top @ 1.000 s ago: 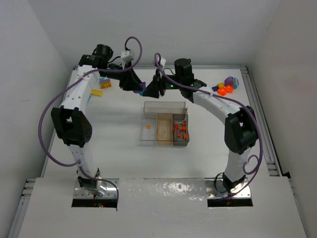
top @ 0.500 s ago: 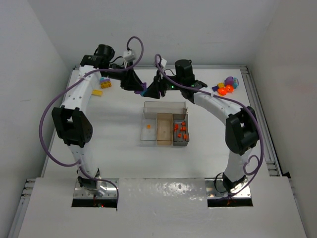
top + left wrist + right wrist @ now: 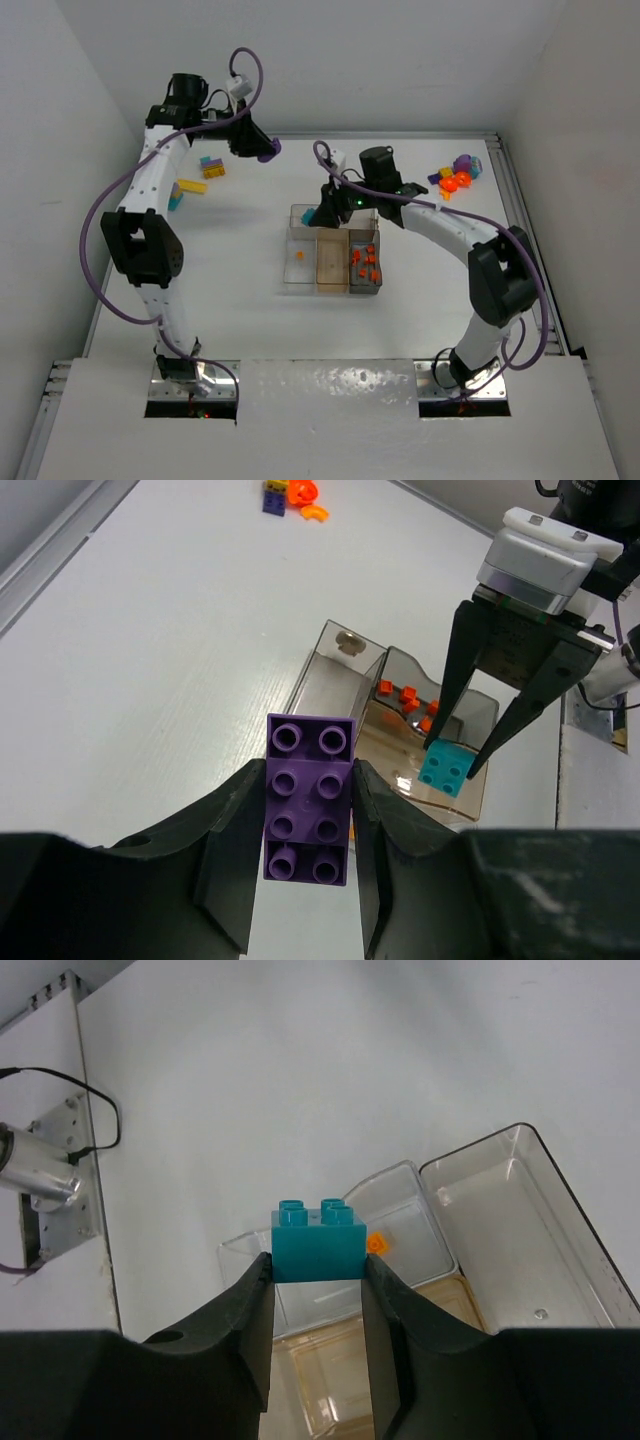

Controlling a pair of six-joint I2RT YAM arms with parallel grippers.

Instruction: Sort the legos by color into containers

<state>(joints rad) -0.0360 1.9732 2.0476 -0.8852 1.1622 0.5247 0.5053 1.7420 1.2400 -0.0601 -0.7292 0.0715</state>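
My left gripper is at the back left, shut on a purple two-by-four lego; its jaws clamp the brick's long sides. My right gripper is shut on a teal two-by-two lego and holds it above the clear tray. This teal lego also shows in the left wrist view. In the right wrist view it hangs over the clear narrow compartment, which holds one small orange piece. The grey compartment holds several orange-red legos. The tan compartment looks empty.
A pile of purple, yellow and translucent orange legos lies at the back right. More legos lie at the back left: a mixed stack, a yellow one and a teal one. A raised rail runs along the table's right edge.
The two grippers were tip to tip behind the tray. The left one has pulled back and left with the purple lego. The right one has moved down over the tray with the teal lego.
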